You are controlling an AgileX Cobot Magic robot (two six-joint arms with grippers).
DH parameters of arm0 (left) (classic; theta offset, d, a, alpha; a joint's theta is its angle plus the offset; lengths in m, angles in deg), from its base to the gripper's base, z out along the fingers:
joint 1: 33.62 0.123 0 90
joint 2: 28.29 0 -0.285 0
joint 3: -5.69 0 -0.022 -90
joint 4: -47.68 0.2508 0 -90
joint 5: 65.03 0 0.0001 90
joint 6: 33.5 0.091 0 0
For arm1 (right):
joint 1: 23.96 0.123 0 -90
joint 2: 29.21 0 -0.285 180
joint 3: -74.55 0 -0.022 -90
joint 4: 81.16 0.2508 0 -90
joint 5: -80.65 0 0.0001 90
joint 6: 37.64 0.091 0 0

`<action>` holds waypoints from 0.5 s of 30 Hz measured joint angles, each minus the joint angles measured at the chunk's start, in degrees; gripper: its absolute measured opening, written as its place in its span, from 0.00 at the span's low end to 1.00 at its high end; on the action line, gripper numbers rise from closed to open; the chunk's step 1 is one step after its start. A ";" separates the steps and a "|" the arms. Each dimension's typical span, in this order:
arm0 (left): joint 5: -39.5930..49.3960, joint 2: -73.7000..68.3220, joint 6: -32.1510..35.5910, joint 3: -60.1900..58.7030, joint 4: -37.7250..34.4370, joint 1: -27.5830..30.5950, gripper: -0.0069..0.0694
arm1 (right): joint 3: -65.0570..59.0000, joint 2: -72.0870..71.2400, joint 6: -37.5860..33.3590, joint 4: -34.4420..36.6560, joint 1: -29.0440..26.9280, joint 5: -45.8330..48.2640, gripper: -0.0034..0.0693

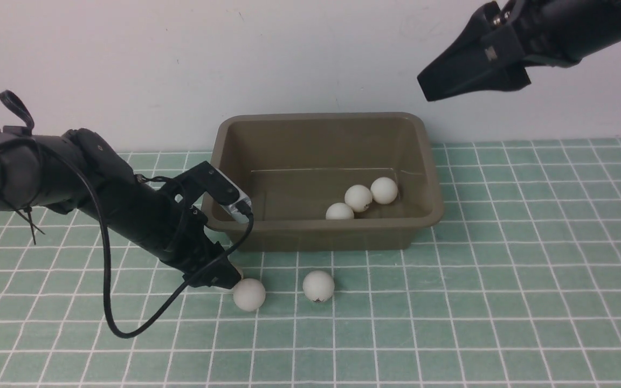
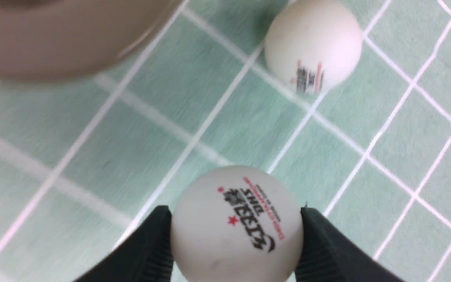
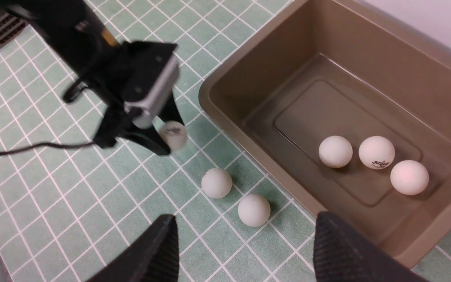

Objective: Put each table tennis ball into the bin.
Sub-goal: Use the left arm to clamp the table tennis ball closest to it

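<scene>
Left gripper [image 2: 234, 211] sits low over the green checked mat [image 1: 450, 302], just in front of the olive-brown rectangular plastic bin [image 1: 321, 237], near its left corner. Both black fingers [image 2: 143, 254] press on a small white table tennis ball with red-and-black print [image 2: 236, 231]: clamped. Cannot tell if it is off the mat.

One loose white ball [image 1: 249, 294] lies just beside the gripper, a second loose ball [image 1: 318, 285] a little further along. Three white balls [image 1: 358, 198] lie in the bin.

Right gripper [image 1: 432, 86] hangs high over the bin's right end, jaws apart, empty.

Step in hand, as I read it: pickup of the fourth ball. Next move calls for a lift clear of the rim, a carry over the bin, then release, without knocking the neighbouring ball.
</scene>
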 joint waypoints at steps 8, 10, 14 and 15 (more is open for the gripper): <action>1.58 6.64 8.27 0.70 -12.32 2.46 0.55 | 0.00 0.00 0.00 0.05 0.00 0.00 0.63; 0.28 6.57 15.29 1.03 -20.75 2.46 0.55 | 0.00 0.00 0.00 0.05 0.00 0.00 0.63; -5.26 4.71 30.08 1.47 -36.61 2.46 0.55 | 0.00 0.00 0.00 0.05 0.00 0.00 0.63; -5.96 4.04 32.63 1.62 -38.98 2.46 0.55 | 0.00 0.00 0.00 0.05 0.00 0.00 0.63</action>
